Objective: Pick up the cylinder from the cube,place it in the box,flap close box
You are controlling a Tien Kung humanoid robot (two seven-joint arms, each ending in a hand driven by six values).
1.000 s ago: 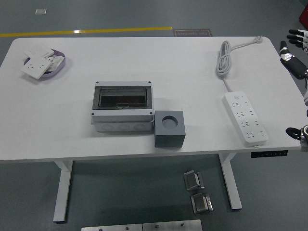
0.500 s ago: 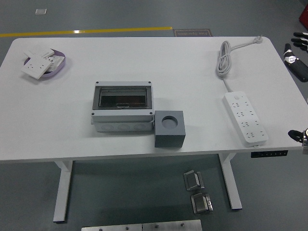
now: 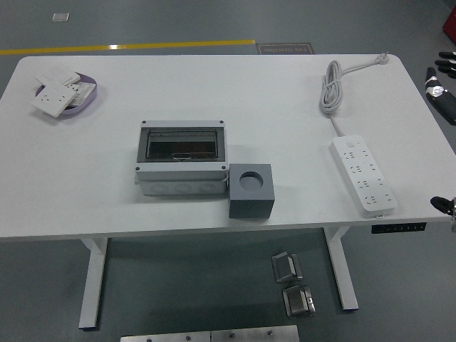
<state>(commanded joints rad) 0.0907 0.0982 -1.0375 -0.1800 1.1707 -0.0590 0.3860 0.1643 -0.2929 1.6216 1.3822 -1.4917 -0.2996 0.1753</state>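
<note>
The grey box (image 3: pixel 182 167) stands mid-table with its tinted clear flap (image 3: pixel 181 144) lying shut over the top. A dark shape shows dimly through the flap; I cannot tell what it is. Touching the box's right front corner is the dark grey cube (image 3: pixel 250 190). Its round socket (image 3: pixel 251 180) faces up and shows only a flat grey floor. No cylinder lies in the open. My right hand (image 3: pixel 446 64) is at the far right edge beyond the table, fingers extended and holding nothing, far from box and cube. The left arm is out of view.
A white power strip (image 3: pixel 363 174) with its coiled cord (image 3: pixel 332 89) lies on the right side. A purple dish (image 3: pixel 84 100) holding white socket plates (image 3: pixel 51 97) sits at the far left. A black robot part (image 3: pixel 444 205) pokes in at the right edge, low.
My right hand has drawn back to the right, and less of it shows at the picture's edge. Box, flap and cube have not moved.
</note>
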